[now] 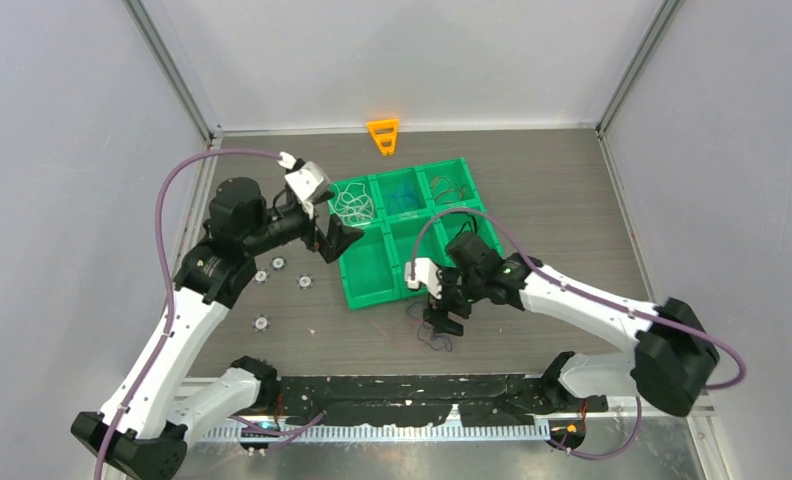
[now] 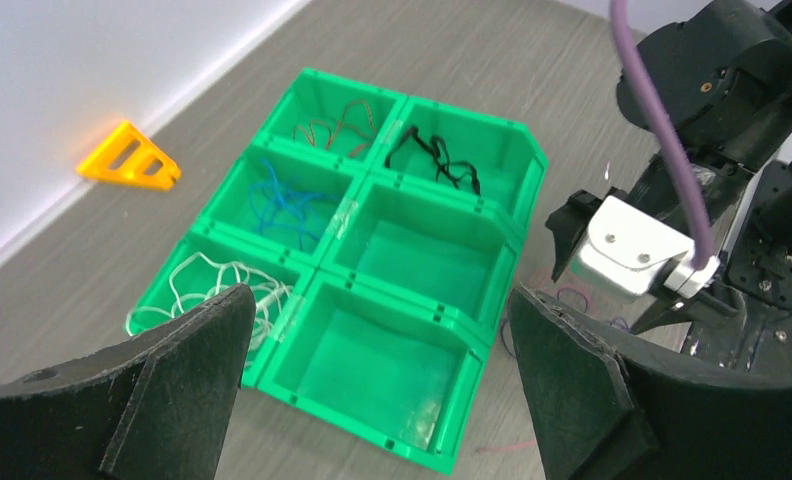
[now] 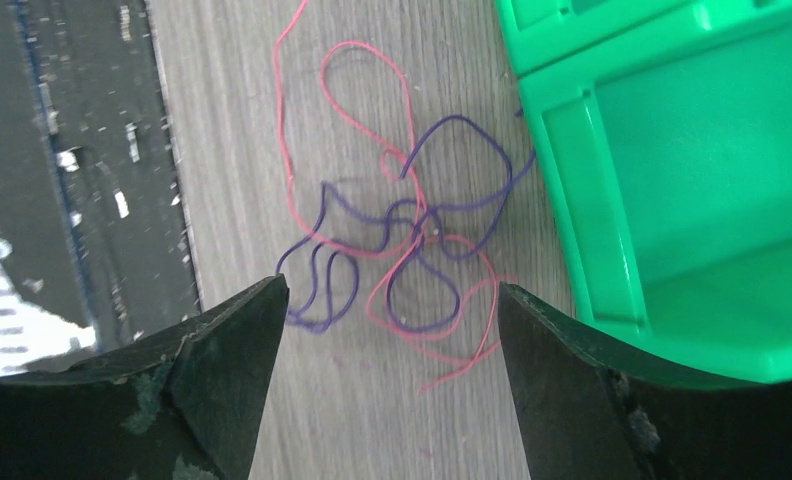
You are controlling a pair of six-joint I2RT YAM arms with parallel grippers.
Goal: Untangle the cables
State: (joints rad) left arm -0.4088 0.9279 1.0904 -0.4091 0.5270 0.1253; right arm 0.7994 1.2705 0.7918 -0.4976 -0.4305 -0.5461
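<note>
Right claw: the right claw [image 3: 384,295] hangs low over the counter [image 1: 572,200], toward the middle of the near edge. Its jaws are wide apart and grip nothing, with one finger on each side of the knot, which looks like a line-up for a pinch.
Tangle: the tangle of red and purple wires [image 3: 412,225] lies flat on the counter, just beside the near side of the green tray [image 1: 372,300]. The loops cross each other several times, and they sit directly under that claw.
Why there: this looks like the last mixed bunch. It is outside the tray because the two colours aren't yet parted.
Left claw: the left claw [image 1: 332,240] is up over the tray's left end, fully spread and empty. It is well away from the tangle, so the right arm has room to work.
Sorted so far: the white wires [image 2: 222,285], blue wires [image 2: 287,200], brown wires [image 2: 332,125] and black wires [image 2: 437,160] each have a compartment to themselves, one colour per box.
Free boxes: two compartments on the tray's near row show a bare green floor. My read is that they are for the red and the purple.
Next move calls for: a grip on one strand only. These wires are thin and limp, so lifting one colour will likely drag the other along.
Bystanders: an orange bracket [image 1: 383,135] sits at the counter's far edge and small round discs [image 1: 278,263] lie toward the left edge, neither of them touched.
</note>
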